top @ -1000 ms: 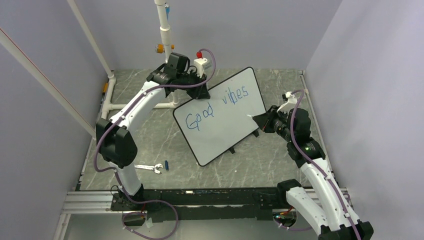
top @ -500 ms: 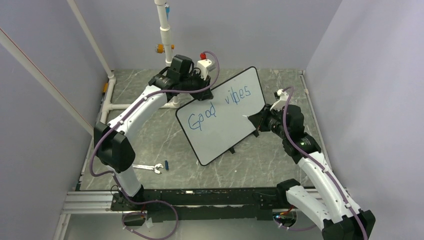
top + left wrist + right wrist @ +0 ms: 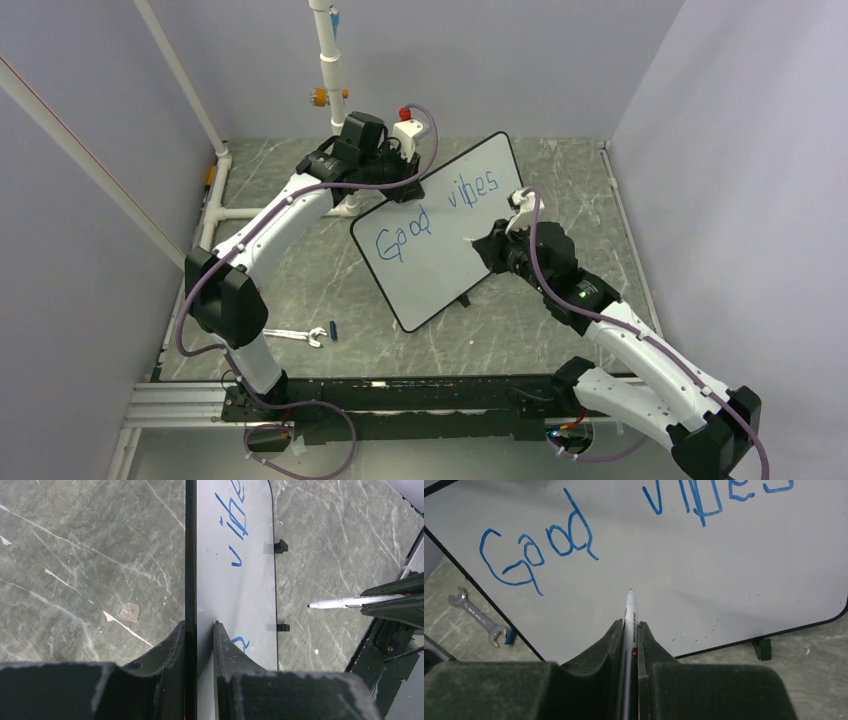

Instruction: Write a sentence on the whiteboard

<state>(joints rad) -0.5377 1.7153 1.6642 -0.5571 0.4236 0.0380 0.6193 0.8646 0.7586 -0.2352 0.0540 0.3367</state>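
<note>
We read the sentence point(image 3: 579, 527), "Good vibes", in blue lettering on the whiteboard point(image 3: 724, 590); nothing else was legible.

From my left wrist, the whiteboard point(image 3: 235, 580) runs off the top and bottom edges of the view. The blue writing point(image 3: 236, 525) is clipped at the top, and my left gripper point(image 3: 199, 626) covers all but a curl of the first word. My right gripper point(image 3: 629, 624) holds the marker point(image 3: 630, 607), with the tip and much of the barrel showing. Whether that tip touches the board, I cannot tell.
</note>
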